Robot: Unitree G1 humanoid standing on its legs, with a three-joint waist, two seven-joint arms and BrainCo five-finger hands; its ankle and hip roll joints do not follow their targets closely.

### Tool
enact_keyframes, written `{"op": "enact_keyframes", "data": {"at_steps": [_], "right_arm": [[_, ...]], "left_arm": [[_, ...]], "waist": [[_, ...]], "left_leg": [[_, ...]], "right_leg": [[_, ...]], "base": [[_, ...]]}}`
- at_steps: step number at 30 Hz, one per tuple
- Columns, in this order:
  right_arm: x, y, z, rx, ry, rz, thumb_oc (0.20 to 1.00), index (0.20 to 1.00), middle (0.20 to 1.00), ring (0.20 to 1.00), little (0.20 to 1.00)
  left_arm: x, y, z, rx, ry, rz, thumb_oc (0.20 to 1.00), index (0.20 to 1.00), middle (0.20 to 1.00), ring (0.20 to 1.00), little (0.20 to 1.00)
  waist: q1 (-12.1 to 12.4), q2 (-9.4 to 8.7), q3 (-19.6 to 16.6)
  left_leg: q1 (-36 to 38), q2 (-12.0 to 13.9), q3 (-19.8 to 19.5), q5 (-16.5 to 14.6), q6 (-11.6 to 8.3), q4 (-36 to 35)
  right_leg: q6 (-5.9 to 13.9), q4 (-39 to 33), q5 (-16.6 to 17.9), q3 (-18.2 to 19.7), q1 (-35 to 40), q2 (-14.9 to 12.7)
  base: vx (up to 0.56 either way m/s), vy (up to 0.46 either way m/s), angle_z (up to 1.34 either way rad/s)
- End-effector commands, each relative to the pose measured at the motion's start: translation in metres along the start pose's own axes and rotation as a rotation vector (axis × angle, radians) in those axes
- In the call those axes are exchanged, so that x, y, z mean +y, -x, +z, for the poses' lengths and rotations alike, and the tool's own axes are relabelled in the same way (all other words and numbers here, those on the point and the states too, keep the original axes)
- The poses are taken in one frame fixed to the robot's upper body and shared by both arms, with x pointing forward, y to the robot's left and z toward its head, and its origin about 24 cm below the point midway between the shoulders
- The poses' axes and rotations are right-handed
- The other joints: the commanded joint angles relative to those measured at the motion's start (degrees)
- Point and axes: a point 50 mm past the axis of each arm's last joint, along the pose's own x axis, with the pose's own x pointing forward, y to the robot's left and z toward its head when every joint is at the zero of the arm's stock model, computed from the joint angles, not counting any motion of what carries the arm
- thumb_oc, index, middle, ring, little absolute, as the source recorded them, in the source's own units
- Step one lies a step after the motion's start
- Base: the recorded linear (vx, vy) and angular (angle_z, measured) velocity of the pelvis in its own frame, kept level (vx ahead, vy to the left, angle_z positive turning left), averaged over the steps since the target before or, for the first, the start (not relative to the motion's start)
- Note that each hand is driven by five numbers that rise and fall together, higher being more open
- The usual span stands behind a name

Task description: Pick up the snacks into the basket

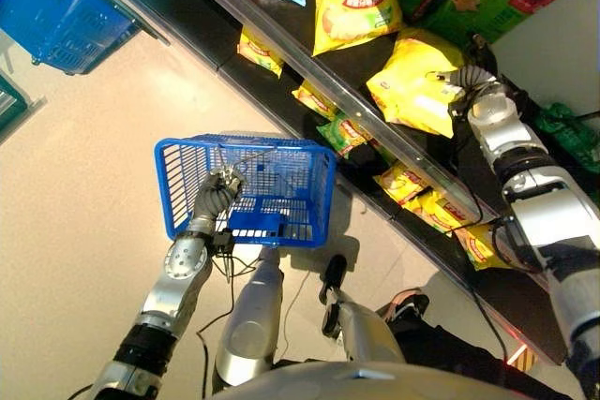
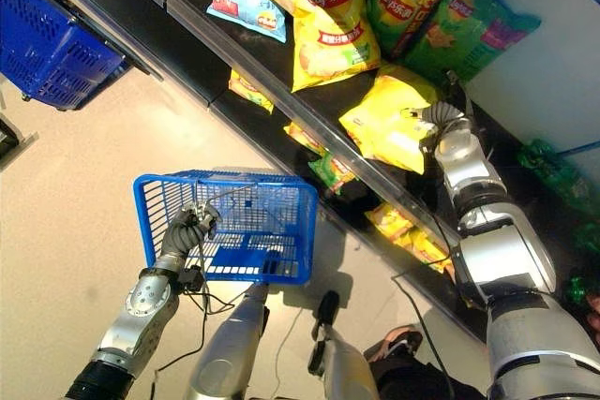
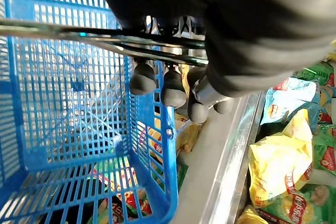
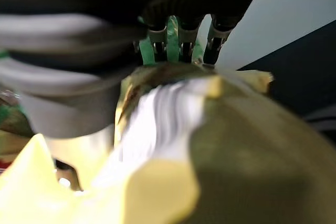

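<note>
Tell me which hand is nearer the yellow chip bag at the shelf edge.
Right. The right hand is open at the yellow chip bag on the shelf; the left hand is away below it, curled round the blue basket's handle.

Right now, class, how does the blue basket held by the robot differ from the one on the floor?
The held blue basket hangs from its wire handle in the left robot hand beside the shelf; the other blue basket rests farther off, untouched. Both are blue mesh baskets.
</note>
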Motion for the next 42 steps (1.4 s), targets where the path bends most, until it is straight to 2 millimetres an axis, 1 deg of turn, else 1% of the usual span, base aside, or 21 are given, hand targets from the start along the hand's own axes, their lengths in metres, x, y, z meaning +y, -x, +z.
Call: {"op": "enact_keyframes", "data": {"at_steps": [1, 5, 6, 9, 13, 15, 16, 23, 27, 28, 29, 30, 31, 32, 35, 36, 37, 38, 40, 41, 42], "right_arm": [[-0.024, -0.003, -0.010, 0.054, 0.041, -0.012, 1.000, 1.000, 1.000, 1.000, 1.000], [-0.027, -0.002, -0.018, 0.097, -0.015, 0.001, 1.000, 1.000, 1.000, 1.000, 1.000], [-0.029, -0.001, -0.025, 0.120, -0.054, 0.011, 1.000, 1.000, 1.000, 1.000, 1.000], [-0.028, 0.000, -0.026, 0.115, -0.080, 0.029, 1.000, 1.000, 1.000, 1.000, 1.000], [-0.020, 0.001, -0.026, 0.105, -0.096, 0.069, 1.000, 1.000, 1.000, 1.000, 1.000], [-0.014, 0.002, -0.026, 0.107, -0.119, 0.087, 0.740, 0.740, 0.740, 0.740, 0.740], [-0.013, 0.002, -0.026, 0.108, -0.135, 0.086, 0.200, 0.200, 0.200, 0.200, 0.200], [0.000, 0.008, -0.041, 0.153, -0.186, 0.097, 0.200, 0.200, 0.200, 0.200, 0.200], [0.004, 0.009, -0.040, 0.132, -0.226, 0.092, 0.200, 0.200, 0.200, 0.200, 0.200], [0.012, 0.011, -0.034, 0.091, -0.285, 0.099, 0.200, 0.200, 0.200, 0.200, 0.200], [0.017, 0.013, -0.034, 0.080, -0.303, 0.107, 0.200, 0.200, 0.200, 0.200, 0.200], [0.026, 0.018, -0.022, -0.005, -0.369, 0.123, 0.200, 0.200, 0.200, 0.200, 0.200], [0.027, 0.019, -0.023, -0.002, -0.369, 0.123, 0.200, 0.200, 0.200, 0.200, 0.200], [0.035, 0.031, -0.017, -0.089, -0.440, 0.143, 0.200, 0.200, 0.200, 0.200, 0.200], [0.039, 0.040, -0.022, -0.109, -0.476, 0.149, 0.200, 0.200, 0.200, 0.200, 0.200], [0.038, 0.060, -0.023, -0.186, -0.561, 0.141, 0.200, 0.200, 0.200, 0.200, 0.200], [0.033, 0.078, -0.032, -0.226, -0.596, 0.119, 0.200, 0.200, 0.200, 0.200, 0.200], [0.033, 0.079, -0.034, -0.222, -0.595, 0.119, 0.200, 0.200, 0.200, 0.200, 0.200], [0.026, 0.098, -0.033, -0.300, -0.608, 0.126, 0.200, 0.200, 0.200, 0.200, 0.200], [0.025, 0.099, -0.034, -0.296, -0.608, 0.126, 0.200, 0.200, 0.200, 0.200, 0.200], [0.024, 0.109, -0.037, -0.315, -0.619, 0.137, 0.200, 0.200, 0.200, 0.200, 0.200]], "left_arm": [[-0.015, -0.003, 0.063, -0.313, 0.040, -0.090, 0.200, 0.200, 0.200, 0.200, 0.200], [-0.018, -0.008, 0.067, -0.329, 0.040, -0.103, 0.200, 0.200, 0.200, 0.200, 0.200], [-0.021, -0.009, 0.068, -0.329, 0.045, -0.117, 0.200, 0.200, 0.200, 0.200, 0.200], [-0.020, -0.011, 0.068, -0.328, 0.051, -0.117, 0.200, 0.200, 0.200, 0.200, 0.200], [-0.018, -0.011, 0.067, -0.324, 0.055, -0.106, 0.200, 0.200, 0.200, 0.200, 0.200], [-0.018, -0.012, 0.067, -0.320, 0.061, -0.103, 0.200, 0.200, 0.200, 0.200, 0.200], [-0.018, -0.012, 0.066, -0.318, 0.061, -0.101, 0.200, 0.200, 0.200, 0.200, 0.200], [-0.017, -0.013, 0.066, -0.305, 0.071, -0.108, 0.200, 0.200, 0.200, 0.200, 0.200], [-0.016, -0.014, 0.065, -0.298, 0.086, -0.101, 0.200, 0.200, 0.200, 0.200, 0.200], [-0.015, -0.014, 0.064, -0.294, 0.106, -0.087, 0.200, 0.200, 0.200, 0.200, 0.200], [-0.013, -0.014, 0.064, -0.293, 0.111, -0.081, 0.200, 0.200, 0.200, 0.200, 0.200], [-0.008, -0.013, 0.063, -0.287, 0.124, -0.051, 0.200, 0.200, 0.200, 0.200, 0.200], [-0.007, -0.012, 0.062, -0.285, 0.124, -0.051, 0.200, 0.200, 0.200, 0.200, 0.200], [-0.001, -0.011, 0.060, -0.275, 0.137, -0.018, 0.200, 0.200, 0.200, 0.200, 0.200], [0.000, -0.010, 0.057, -0.266, 0.145, -0.012, 0.200, 0.200, 0.200, 0.200, 0.200], [0.002, -0.010, 0.058, -0.273, 0.180, 0.010, 0.200, 0.200, 0.200, 0.200, 0.200], [0.003, -0.009, 0.057, -0.271, 0.196, 0.020, 0.200, 0.200, 0.200, 0.200, 0.200], [0.003, -0.009, 0.057, -0.268, 0.195, 0.018, 0.200, 0.200, 0.200, 0.200, 0.200], [0.006, -0.008, 0.058, -0.277, 0.209, 0.035, 0.200, 0.200, 0.200, 0.200, 0.200], [0.005, -0.008, 0.057, -0.275, 0.208, 0.034, 0.200, 0.200, 0.200, 0.200, 0.200], [0.006, -0.008, 0.058, -0.279, 0.208, 0.036, 0.200, 0.200, 0.200, 0.200, 0.200]], "waist": [[2.1, -0.69, -2.3], [2.7, -0.54, -1.9], [3.1, -0.38, -1.6], [3.4, -0.50, -1.4], [3.4, -0.82, -1.4], [3.3, -1.01, -1.5], [3.2, -1.10, -1.6], [2.5, -1.77, -3.2], [1.9, -2.01, -4.1], [1.3, -2.05, -4.8], [0.9, -2.12, -5.1], [0.0, -2.11, -5.9], [0.0, -2.18, -6.0], [-1.2, -1.90, -7.1], [-1.6, -1.76, -7.9], [-3.1, -1.00, -9.3], [-4.1, -0.54, -10.9], [-4.0, -0.58, -11.0], [-5.3, -0.12, -12.2], [-5.2, -0.16, -12.3], [-5.6, 0.01, -12.8]], "left_leg": [[-0.7, -1.5, -1.3, -6.9, -1.91, 4.6], [-1.1, -1.8, -2.2, -6.9, -1.95, 4.9], [-1.3, -2.0, -2.8, -6.9, -2.01, 5.1], [-1.3, -2.1, -3.3, -6.8, -2.07, 5.1], [-1.2, -2.2, -3.3, -7.1, -2.04, 5.3], [-1.0, -2.1, -3.3, -7.3, -1.94, 5.5], [-0.9, -2.1, -3.3, -7.4, -1.91, 5.6], [0.6, -1.8, -3.2, -8.6, -1.68, 6.4], [1.7, -1.5, -3.1, -8.8, -1.66, 6.1], [2.3, -1.3, -2.9, -8.9, -1.64, 5.8], [2.6, -1.1, -2.8, -8.9, -1.62, 5.7], [3.6, -0.8, -2.1, -9.0, -1.53, 5.3], [3.7, -0.8, -2.1, -9.0, -1.53, 5.2], [4.8, -0.5, -1.2, -9.0, -1.40, 4.7], [5.6, -0.3, -0.7, -9.0, -1.31, 4.0], [6.7, -0.1, 0.3, -9.1, -1.09, 3.3], [7.9, 0.1, 1.0, -9.2, -0.93, 2.6], [8.0, 0.1, 1.0, -9.2, -0.93, 2.6], [8.9, 0.3, 2.0, -9.4, -0.83, 2.3], [9.0, 0.3, 2.0, -9.4, -0.83, 2.3], [9.5, 0.4, 2.2, -9.5, -0.78, 2.2]], "right_leg": [[3.15, 2.5, 3.0, 0.8, -5.3, -2.9], [3.19, 2.6, 2.8, -0.1, -5.2, -3.1], [3.18, 2.6, 2.7, -0.5, -5.0, -3.3], [3.09, 2.6, 2.4, -1.1, -4.6, -3.4], [3.05, 2.6, 2.2, -1.0, -4.3, -3.4], [3.01, 2.6, 2.0, -0.8, -4.0, -3.4], [3.01, 2.7, 1.9, -0.8, -3.8, -3.5], [3.01, 2.9, 1.2, -0.9, -2.1, -3.7], [3.01, 2.5, 0.9, -0.8, -1.1, -3.7], [3.01, 2.3, 0.8, -0.4, -0.5, -3.8], [2.99, 2.1, 0.8, -0.3, -0.2, -3.8], [2.98, 1.8, 0.8, 0.2, 0.3, -3.8], [2.98, 1.8, 0.8, 0.2, 0.4, -3.8], [3.07, 1.3, 0.9, 0.8, 1.0, -3.9], [3.11, 0.8, 1.0, 1.1, 1.5, -3.9], [3.31, 0.3, 1.2, 1.7, 2.2, -4.2], [3.42, -0.3, 1.4, 2.2, 2.8, -4.4], [3.43, -0.4, 1.4, 2.2, 2.8, -4.4], [3.58, -0.6, 1.3, 2.8, 3.3, -4.6], [3.58, -0.6, 1.3, 2.8, 3.3, -4.6], [3.59, -0.7, 1.3, 3.0, 3.6, -4.7]], "base": [[0.01, -0.018, 0.13], [0.01, -0.019, 0.16], [0.02, -0.029, 0.18], [0.02, -0.020, 0.16], [0.01, -0.002, 0.09], [0.00, 0.000, 0.00], [0.00, 0.000, 0.00], [0.00, 0.000, 0.00], [0.00, 0.000, 0.00], [0.00, 0.000, 0.00], [0.00, 0.027, -0.07], [0.00, 0.021, -0.11], [0.00, 0.042, -0.19], [0.01, 0.022, -0.20], [0.02, 0.028, -0.23], [0.06, 0.058, -0.18], [0.06, 0.058, -0.14], [0.05, 0.038, -0.13], [0.03, 0.013, -0.25], [0.04, 0.009, -0.22], [0.06, 0.020, -0.24]]}}
